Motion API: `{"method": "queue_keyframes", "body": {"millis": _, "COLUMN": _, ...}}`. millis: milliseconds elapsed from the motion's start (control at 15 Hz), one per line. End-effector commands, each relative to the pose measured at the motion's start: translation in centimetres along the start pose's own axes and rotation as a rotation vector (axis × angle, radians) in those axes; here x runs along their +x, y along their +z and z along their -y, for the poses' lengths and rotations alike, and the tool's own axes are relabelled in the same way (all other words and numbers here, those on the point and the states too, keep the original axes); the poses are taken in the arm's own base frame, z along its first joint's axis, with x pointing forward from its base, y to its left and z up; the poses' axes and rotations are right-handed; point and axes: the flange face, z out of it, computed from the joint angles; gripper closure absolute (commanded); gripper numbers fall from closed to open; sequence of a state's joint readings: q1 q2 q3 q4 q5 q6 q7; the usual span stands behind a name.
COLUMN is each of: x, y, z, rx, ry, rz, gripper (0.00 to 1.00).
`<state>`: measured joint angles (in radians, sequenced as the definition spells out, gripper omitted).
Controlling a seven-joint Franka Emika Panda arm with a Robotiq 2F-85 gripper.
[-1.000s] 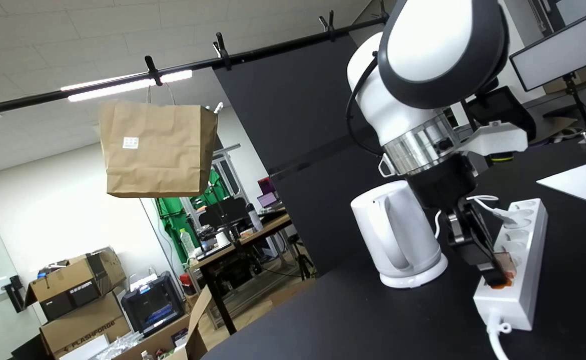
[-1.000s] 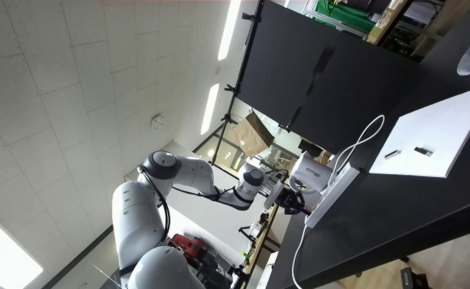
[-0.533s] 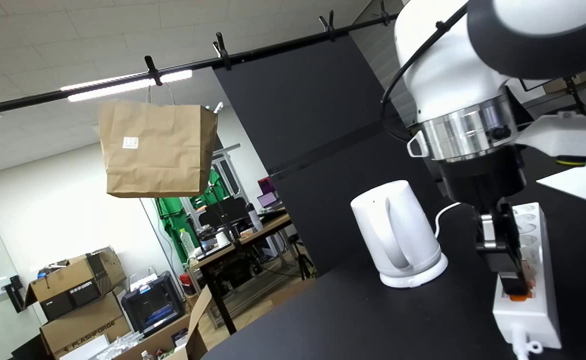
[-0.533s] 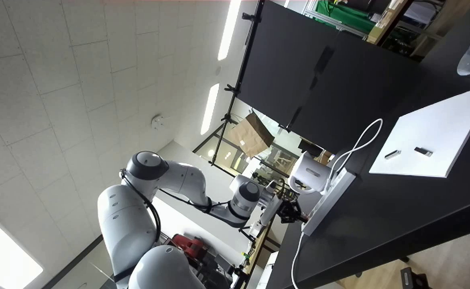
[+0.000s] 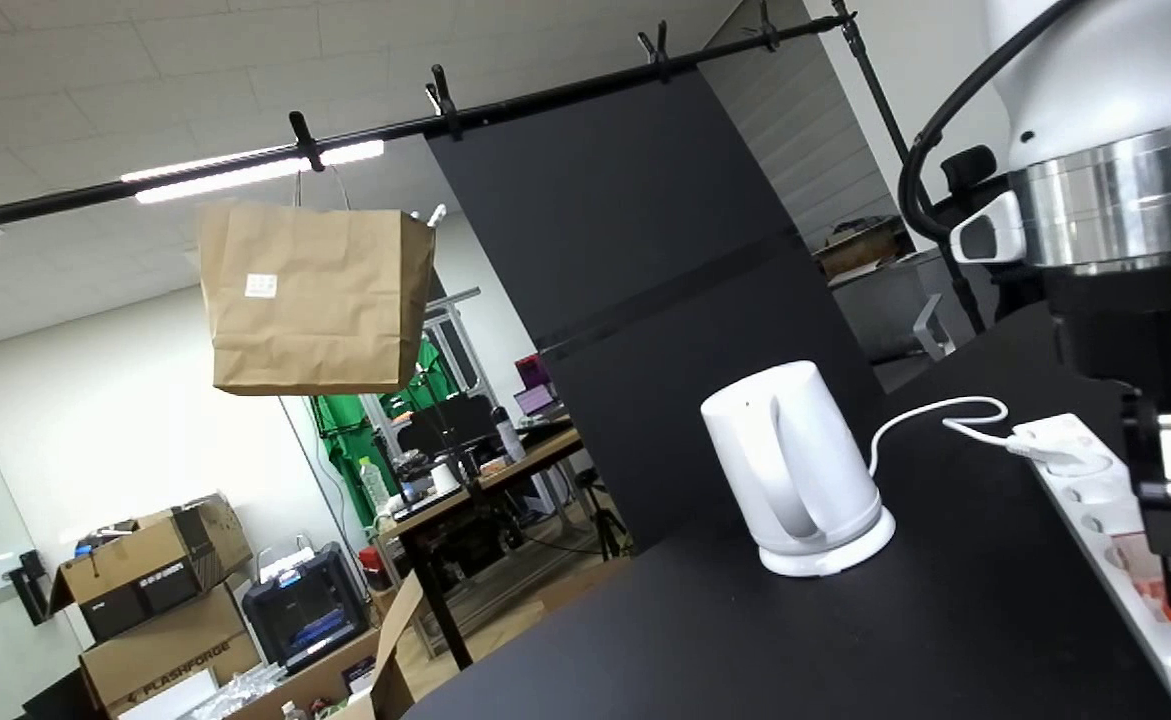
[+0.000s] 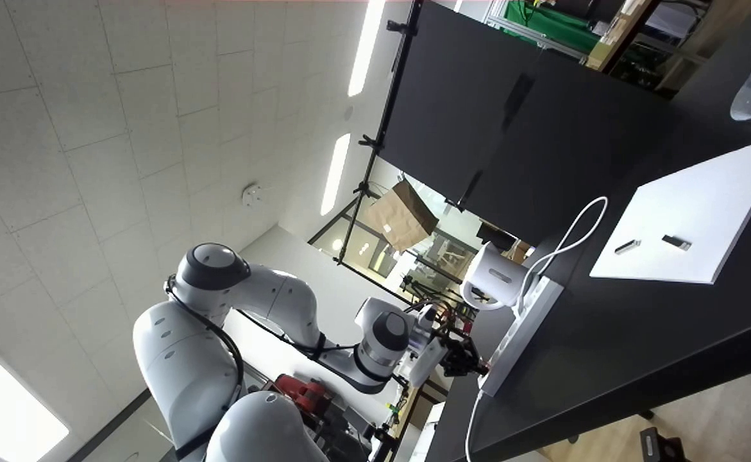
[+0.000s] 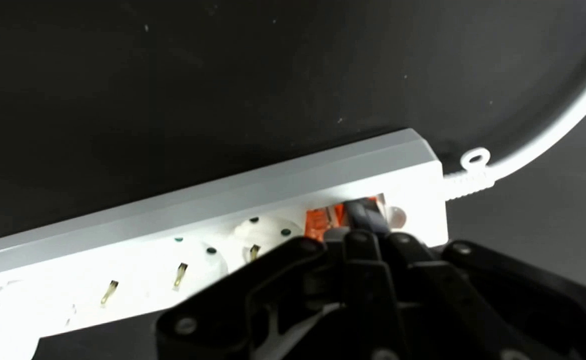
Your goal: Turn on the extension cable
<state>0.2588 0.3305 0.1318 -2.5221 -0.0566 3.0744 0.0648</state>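
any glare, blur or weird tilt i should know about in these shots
Wrist view: the strip is overexposed on its socket face, with some detail washed out, and the gripper looks dark and a bit soft; both exterior views: the picture is visibly tilted, and the ceiling lights are blown out to white.

Strip lights [image 5: 225,180] glow on a pale ceiling [image 5: 95,100] above a white wall [image 5: 105,390] and wood-topped table [image 5: 535,461].
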Motion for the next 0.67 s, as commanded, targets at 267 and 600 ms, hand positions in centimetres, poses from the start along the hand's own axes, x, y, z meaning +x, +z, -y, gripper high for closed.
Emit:
{"method": "queue_keyframes", "body": {"millis": 267, "x": -1.8, "y": -1.1, "z": -0.7, "rx": -0.042, "ry": 0.066, "rz": -0.045, "gripper": 1.0}}
{"method": "queue_keyframes", "body": {"millis": 600, "x": 0.2, "y": -4.8, "z": -0.4, "rx": -0.053, "ry": 0.057, "rz": -0.131, "gripper": 1.0}}
